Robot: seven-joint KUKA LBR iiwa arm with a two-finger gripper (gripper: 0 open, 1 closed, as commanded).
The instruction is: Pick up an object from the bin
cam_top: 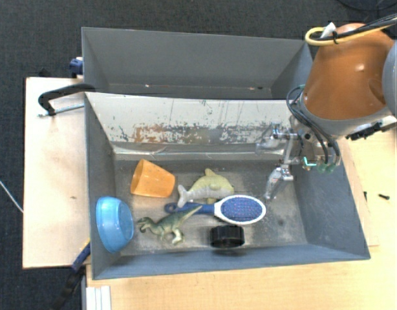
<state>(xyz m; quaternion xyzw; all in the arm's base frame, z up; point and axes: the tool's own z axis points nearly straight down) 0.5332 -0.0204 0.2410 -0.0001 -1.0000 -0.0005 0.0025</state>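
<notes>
Presently: claw (278,176), low at the right side of the bin (328,205), whether clenched or released cannot be told, nothing seen in it; nearest item, blue-and-white brush (240,209), just below-left of claw, long axis across the floor, oval head toward claw, handle pointing away left.

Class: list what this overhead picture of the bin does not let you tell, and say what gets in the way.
Camera view:
1. Black round thing, front of the bin: too dark to identify.
2. Blue brush: handle overlaps the green dinosaur; which lies on top is unclear.
3. Gripper: whether it touches the floor; the downward angle hides its height.
4. Bin's far right corner: behind the arm's orange cover.
</notes>
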